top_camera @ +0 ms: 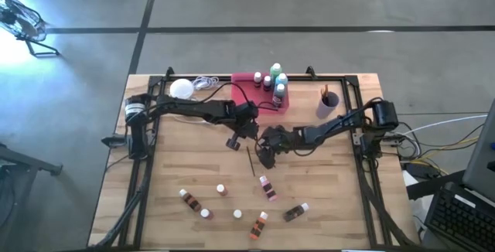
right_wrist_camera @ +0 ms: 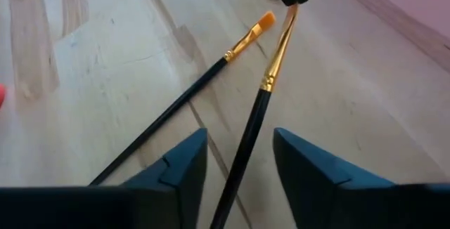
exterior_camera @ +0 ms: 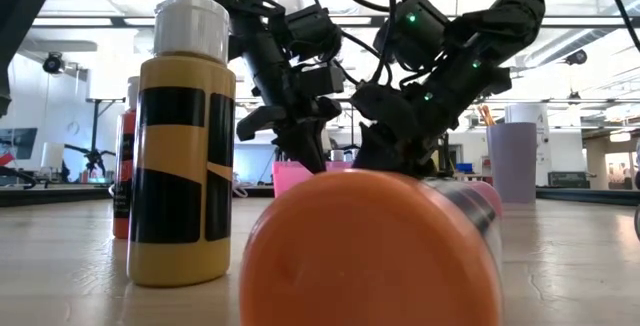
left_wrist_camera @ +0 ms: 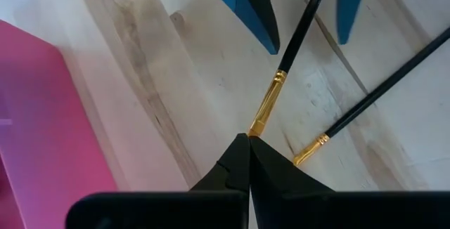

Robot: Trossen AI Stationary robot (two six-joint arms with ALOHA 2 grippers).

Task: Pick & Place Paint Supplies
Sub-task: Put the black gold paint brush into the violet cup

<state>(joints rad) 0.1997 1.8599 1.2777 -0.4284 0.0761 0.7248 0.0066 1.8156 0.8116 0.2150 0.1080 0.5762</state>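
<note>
Thin black-handled, gold-ferruled paintbrush (right_wrist_camera: 264, 92): light, stiff, slippery. Pinched at bristle tip by closed left gripper (left_wrist_camera: 248, 142); right gripper (right_wrist_camera: 239, 160) parted astride handle, mid-table. Best held mid-handle.

No words, brands or numbers can be read anywhere; the yellow bottle (exterior_camera: 183, 146) shows only black blocks (no lettering).

A grey concrete floor (top_camera: 255, 5) fills the upper part of the high view, crossed by dark seam lines. In the upper left corner a round caged fan sits on a dark stand (top_camera: 23, 24), and the floor beside it glares white. At the right edge, cables (top_camera: 445, 132) run toward a keyboard (top_camera: 464, 221) in the lower right corner. In the low view the room behind is brightly lit, with ceiling beams (exterior_camera: 590, 41) at upper right and a tripod stand (exterior_camera: 95, 151) at far left.
</note>
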